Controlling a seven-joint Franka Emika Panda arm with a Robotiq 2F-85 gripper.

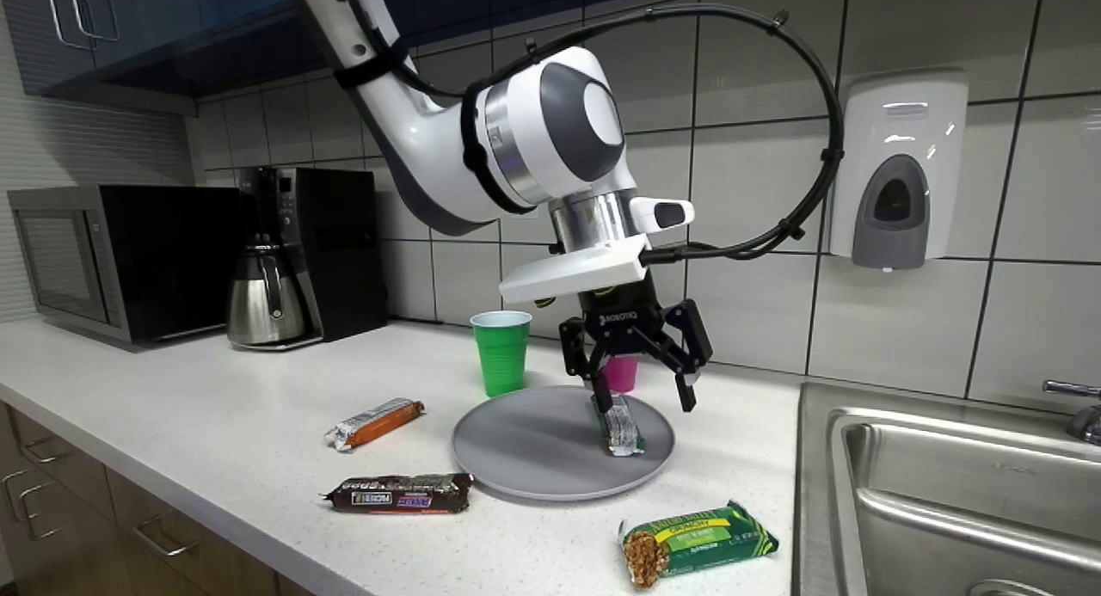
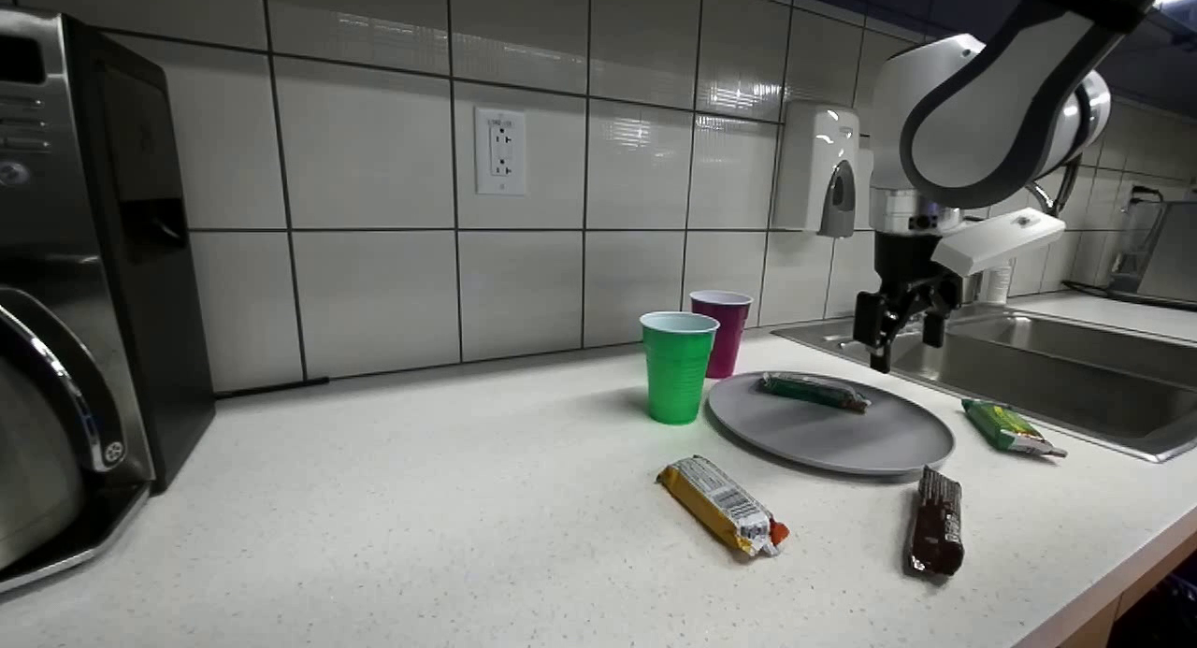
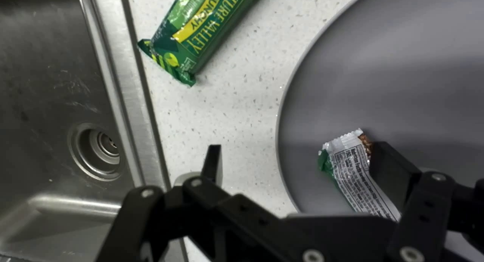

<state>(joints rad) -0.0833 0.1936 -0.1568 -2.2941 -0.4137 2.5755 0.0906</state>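
gripper (image 3: 297, 148) empty, jaws spread wide, lower center of wrist frame. green-and-white bar (image 3: 355, 175) on gray plate (image 3: 397, 84), lower right, near gripper, apparently apart. advised: before any closing, center jaws across bar's narrow width; otherwise raise straight up, disturbing neither.

Green-white bar (image 3: 353, 173), gray plate (image 3: 363, 88), speckled counter (image 3: 227, 114)

The speckled white counter (image 1: 224, 398) has a round grey plate (image 1: 542, 445), a green cup (image 1: 502, 355), a purple cup (image 2: 732, 338), a green snack bar (image 1: 701, 540), a brown snack bar (image 1: 400, 494), an orange snack bar (image 1: 376, 425), a coffee maker (image 1: 337, 252) and a black microwave (image 1: 163, 261) sitting on it.
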